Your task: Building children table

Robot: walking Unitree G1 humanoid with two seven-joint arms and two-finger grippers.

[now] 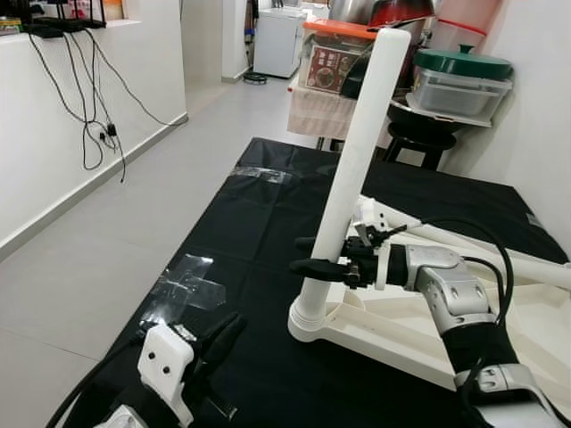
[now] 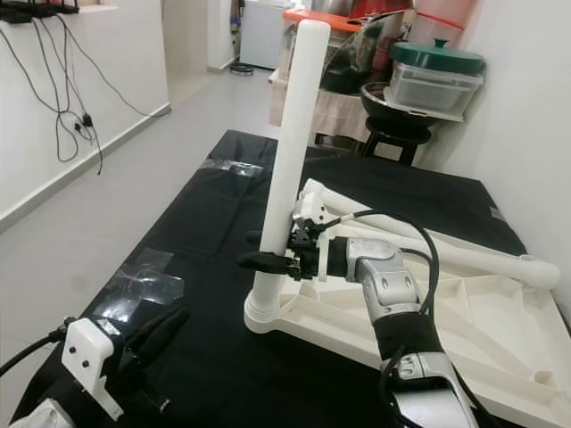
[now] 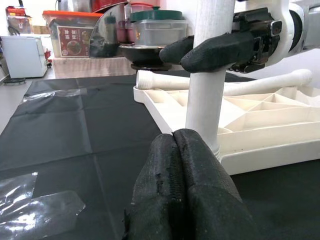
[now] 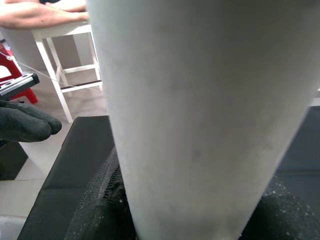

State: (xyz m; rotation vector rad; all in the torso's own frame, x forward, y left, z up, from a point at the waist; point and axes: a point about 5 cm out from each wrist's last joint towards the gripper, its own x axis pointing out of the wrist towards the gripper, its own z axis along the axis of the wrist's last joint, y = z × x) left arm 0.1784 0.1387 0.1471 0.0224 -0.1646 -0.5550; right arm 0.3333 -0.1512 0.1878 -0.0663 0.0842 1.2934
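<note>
From the head camera I see the white tabletop [image 1: 535, 330] lying upside down on the black mat [image 1: 268, 214], its ribbed underside facing up, and one white table leg [image 1: 352, 169] standing upright in the socket at the near corner of it, leaning slightly. My right gripper [image 1: 308, 256] reaches in from the right and has its two black fingers pinching that leg low down, just above the socket collar. A second white leg [image 2: 464, 250] lies flat across the far side of the tabletop. My left gripper [image 1: 219, 337] sits low at the near edge of the mat, well apart from the leg, next to a patch of clear tape [image 1: 187, 285] stuck on the mat. Beyond the mat I can make out a black stool [image 1: 419, 138] with a green-lidded container [image 1: 462, 80] on top. In the left wrist view, the left gripper's fingertips [image 3: 187, 165] are pressed together with nothing between them, pointing toward the base of the upright leg [image 3: 207, 75], while the right gripper's fingers [image 3: 220, 50] clamp the leg higher up; the lying leg [image 3: 270, 82] rests behind on the tabletop rim. In the right wrist view, the leg [image 4: 200, 110] stands right against the lens, with black finger pads [image 4: 100, 205] on either side of it, and a white stool [image 4: 70, 65] sits on the floor beyond.
</note>
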